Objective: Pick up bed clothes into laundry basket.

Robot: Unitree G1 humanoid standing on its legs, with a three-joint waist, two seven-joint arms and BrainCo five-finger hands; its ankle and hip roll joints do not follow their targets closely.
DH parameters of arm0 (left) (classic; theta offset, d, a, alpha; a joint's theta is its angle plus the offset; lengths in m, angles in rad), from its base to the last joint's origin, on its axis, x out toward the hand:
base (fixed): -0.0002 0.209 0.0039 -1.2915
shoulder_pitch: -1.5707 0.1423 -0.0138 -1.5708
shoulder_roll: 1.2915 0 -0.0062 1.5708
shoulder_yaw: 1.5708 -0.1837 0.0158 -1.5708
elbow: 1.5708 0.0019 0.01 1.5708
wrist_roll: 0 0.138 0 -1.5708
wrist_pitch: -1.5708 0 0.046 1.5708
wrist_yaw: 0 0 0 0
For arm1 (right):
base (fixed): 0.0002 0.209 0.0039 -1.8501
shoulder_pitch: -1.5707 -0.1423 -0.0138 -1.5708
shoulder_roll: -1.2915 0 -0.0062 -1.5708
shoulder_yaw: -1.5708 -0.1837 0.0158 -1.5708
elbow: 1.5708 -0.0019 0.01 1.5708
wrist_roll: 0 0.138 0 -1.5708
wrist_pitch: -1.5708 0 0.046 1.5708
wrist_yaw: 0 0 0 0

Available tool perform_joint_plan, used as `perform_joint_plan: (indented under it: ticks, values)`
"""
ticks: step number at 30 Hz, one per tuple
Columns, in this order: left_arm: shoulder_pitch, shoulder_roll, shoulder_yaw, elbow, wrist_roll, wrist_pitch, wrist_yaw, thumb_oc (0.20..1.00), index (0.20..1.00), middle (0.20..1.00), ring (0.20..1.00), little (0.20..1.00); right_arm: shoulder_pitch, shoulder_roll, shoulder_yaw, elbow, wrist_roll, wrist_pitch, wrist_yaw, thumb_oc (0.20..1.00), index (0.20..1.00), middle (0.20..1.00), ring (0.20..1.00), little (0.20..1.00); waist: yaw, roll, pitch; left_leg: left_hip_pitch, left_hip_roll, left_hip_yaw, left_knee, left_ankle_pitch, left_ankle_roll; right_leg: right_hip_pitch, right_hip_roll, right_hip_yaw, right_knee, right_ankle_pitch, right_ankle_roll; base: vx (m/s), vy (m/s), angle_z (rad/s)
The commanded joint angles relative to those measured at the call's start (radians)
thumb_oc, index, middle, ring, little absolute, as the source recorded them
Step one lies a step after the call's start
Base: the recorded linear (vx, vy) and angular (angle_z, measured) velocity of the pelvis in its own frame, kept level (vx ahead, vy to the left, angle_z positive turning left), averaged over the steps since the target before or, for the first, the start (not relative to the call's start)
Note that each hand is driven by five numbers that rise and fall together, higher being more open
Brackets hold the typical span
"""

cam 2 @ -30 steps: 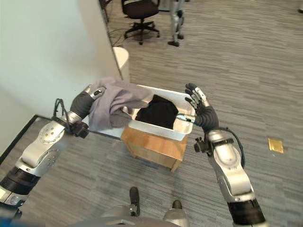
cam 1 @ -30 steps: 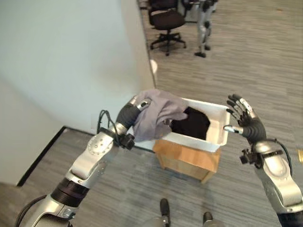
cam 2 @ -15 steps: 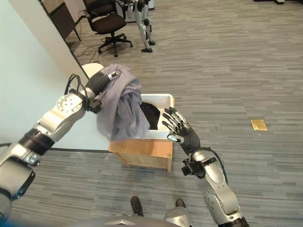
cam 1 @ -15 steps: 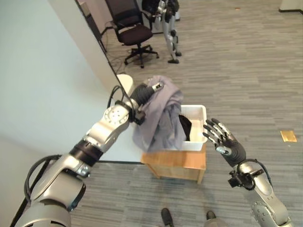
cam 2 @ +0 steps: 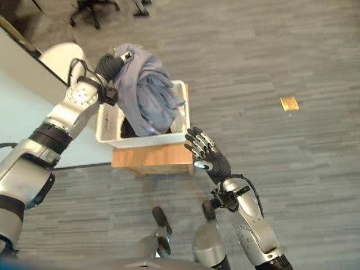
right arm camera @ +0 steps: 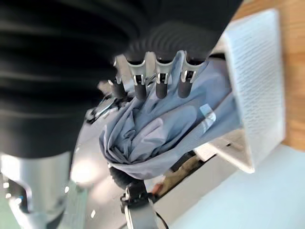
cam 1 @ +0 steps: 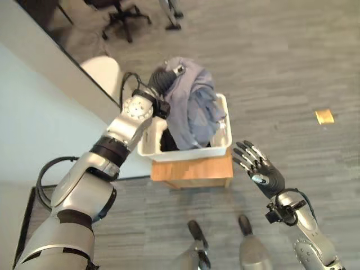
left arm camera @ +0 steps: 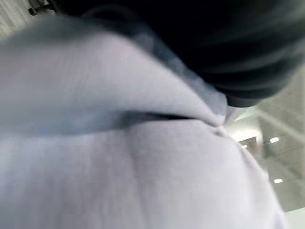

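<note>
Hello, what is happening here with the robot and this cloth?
The robot is putting bed clothes into a laundry basket. Its left hand holds a grey cloth bunched up over the white basket, which stands on a wooden box. The cloth's lower end hangs down into the basket, where something dark already lies. The right hand is open, held apart beside the basket.

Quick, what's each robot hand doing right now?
Left robot hand: holding the grey cloth above the white basket; fingers hidden, grip cannot be told.
Right robot hand: open, holding nothing.
</note>
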Motion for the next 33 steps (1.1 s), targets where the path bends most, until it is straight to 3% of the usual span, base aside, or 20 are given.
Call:
perform_joint_plan:
  ticks: [1, 10, 11, 16, 21, 26, 30, 33]
  values:
    - [-0.188, 0.083, 0.067, 0.071, 0.072, -0.067, 0.042, 0.2, 0.2, 0.2, 0.2, 0.2, -0.051, 0.021, -0.026, -0.083, 0.062, -0.072, 0.026, 1.0, 1.0, 1.0, 1.0, 1.0, 0.021, -0.039, 0.038, 0.116, 0.022, -0.031, 0.006, -0.063, -0.086, -0.093, -0.009, -0.045, 0.032, 0.071, 0.046, -0.02, 0.003, -0.22]
    - [-0.181, 0.124, 0.089, 0.152, 0.163, -0.06, 0.087, 0.2, 0.2, 0.2, 0.2, 0.2, -0.001, 0.013, -0.026, -0.073, 0.059, -0.099, 0.018, 1.0, 1.0, 1.0, 1.0, 1.0, 0.032, -0.074, 0.103, 0.045, 0.036, -0.031, 0.006, -0.044, -0.094, -0.155, -0.002, -0.045, 0.028, 0.083, 0.043, 0.0, -0.032, -0.09]
    - [-0.192, 0.121, 0.085, 0.175, 0.165, -0.059, 0.095, 1.0, 1.0, 1.0, 1.0, 1.0, -0.009, 0.009, -0.015, -0.062, 0.05, -0.099, 0.012, 1.0, 1.0, 1.0, 1.0, 1.0, 0.035, -0.075, 0.104, 0.043, 0.037, -0.033, 0.006, -0.042, -0.095, -0.153, -0.001, -0.049, 0.028, 0.083, 0.043, -0.01, -0.015, 0.07]
    - [-0.171, 0.131, 0.054, 0.128, 0.231, -0.057, 0.089, 1.0, 1.0, 1.0, 1.0, 1.0, 0.014, -0.007, -0.032, -0.064, 0.033, -0.102, 0.016, 1.0, 1.0, 1.0, 1.0, 1.0, 0.055, -0.077, 0.096, 0.053, 0.04, -0.049, 0.006, -0.046, -0.097, -0.134, -0.001, -0.066, 0.026, 0.074, 0.043, 0.03, -0.031, 0.14]
    - [-0.036, 0.165, 0.084, -0.081, 0.266, -0.071, 0.096, 1.0, 1.0, 1.0, 1.0, 1.0, 0.035, -0.007, -0.07, -0.059, 0.009, -0.104, 0.012, 1.0, 1.0, 1.0, 1.0, 1.0, 0.09, -0.065, 0.075, 0.077, 0.034, -0.072, 0.006, -0.052, -0.093, -0.091, -0.008, -0.093, 0.023, 0.059, 0.042, 0.01, -0.008, 0.14]
    - [0.246, 0.15, 0.238, -0.356, 0.097, -0.09, 0.06, 1.0, 1.0, 1.0, 1.0, 1.0, 0.025, 0.002, -0.093, -0.053, -0.04, -0.091, -0.003, 1.0, 1.0, 1.0, 1.0, 1.0, 0.146, -0.05, 0.041, 0.106, 0.025, -0.107, 0.006, -0.055, -0.088, -0.038, -0.016, -0.125, 0.021, 0.047, 0.034, -0.01, 0.007, 0.16]
    - [0.419, 0.151, 0.336, -0.5, 0.062, -0.102, 0.043, 1.0, 1.0, 1.0, 1.0, 1.0, 0.01, 0.002, -0.105, -0.05, -0.065, -0.08, -0.001, 1.0, 1.0, 1.0, 1.0, 1.0, 0.178, -0.051, 0.021, 0.123, 0.023, -0.125, 0.006, -0.058, -0.084, -0.006, -0.019, -0.145, 0.02, 0.038, 0.029, -0.01, 0.011, 0.19]
    - [0.619, 0.105, 0.462, -0.628, 0.03, -0.113, 0.038, 1.0, 1.0, 1.0, 1.0, 1.0, -0.014, 0.005, -0.111, -0.033, -0.092, -0.071, -0.007, 1.0, 1.0, 1.0, 1.0, 1.0, 0.21, -0.06, -0.003, 0.148, 0.017, -0.139, 0.006, -0.068, -0.077, 0.028, -0.023, -0.162, 0.02, 0.031, 0.025, 0.02, 0.022, 0.17]
